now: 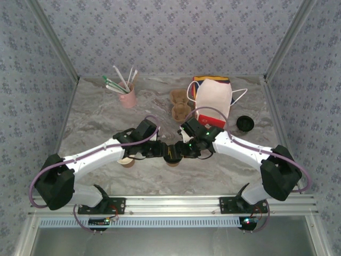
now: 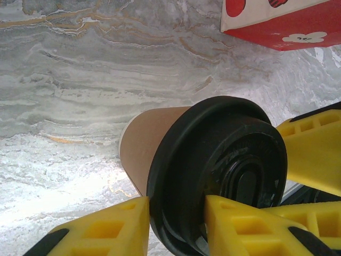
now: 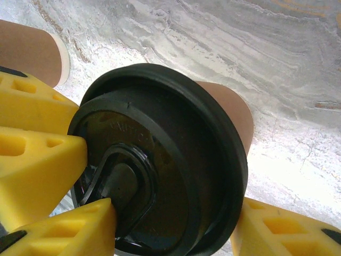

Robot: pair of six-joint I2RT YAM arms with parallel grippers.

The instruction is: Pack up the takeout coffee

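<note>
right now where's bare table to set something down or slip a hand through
Bare marble between the pink straw cup and the cup carrier, and along the near rail. Crowded mid-table around the takeout coffee, and by the bag.

You have bright, even light from overhead in the top view, with soft shadows under the arms point(image 1: 96, 157) on the marble table point(image 1: 96, 117). In both wrist views the tabletop glares to white toward the lower edge, the black lid point(image 3: 176, 160) shows dull sheen, and the nearest foreground blurs.
</note>
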